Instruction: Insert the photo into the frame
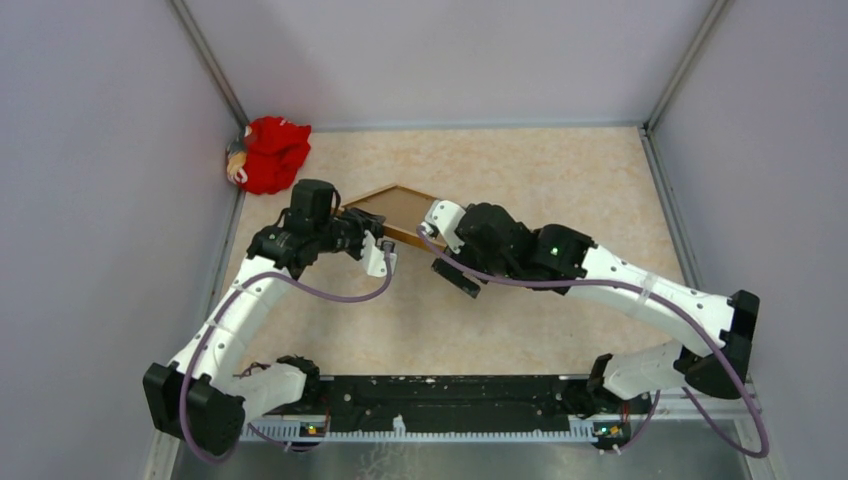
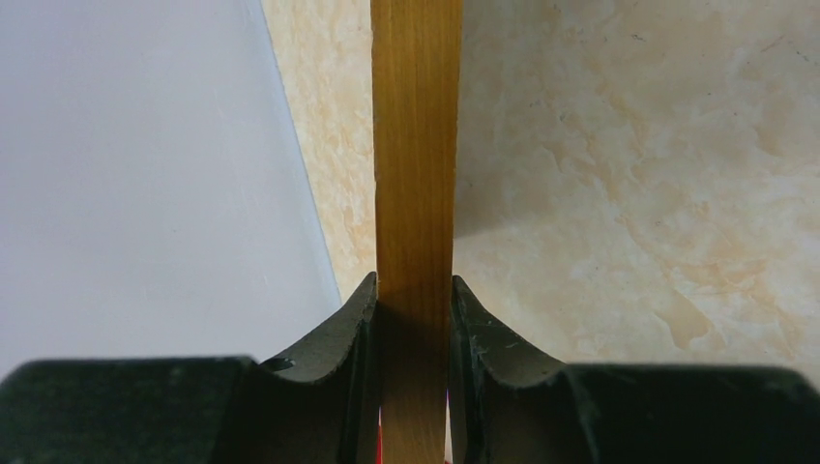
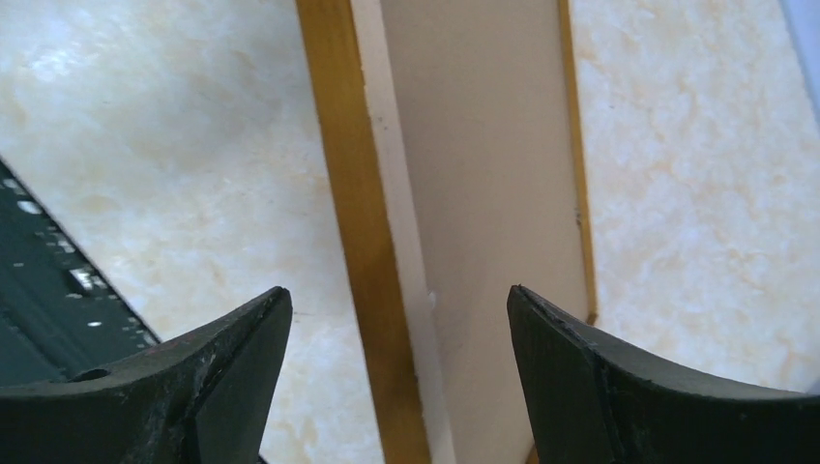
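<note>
Your left gripper: fingers pressed onto golden-brown moulding of frame, pinching it edge-on, both pads against wood.

Your right gripper: jaws spread wide, straddling frame's other side, no contact visible.

Between those fingers: moulding, white strip, then pale beige panel. Cannot tell what sheet it is.

Top view: frame tilted over far-left part of marbled table, spanning gap between both grippers.

Red cloth bunched in far-left corner, apart from frame.

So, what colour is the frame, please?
The frame is golden-brown; left wrist view shows it best.
</note>
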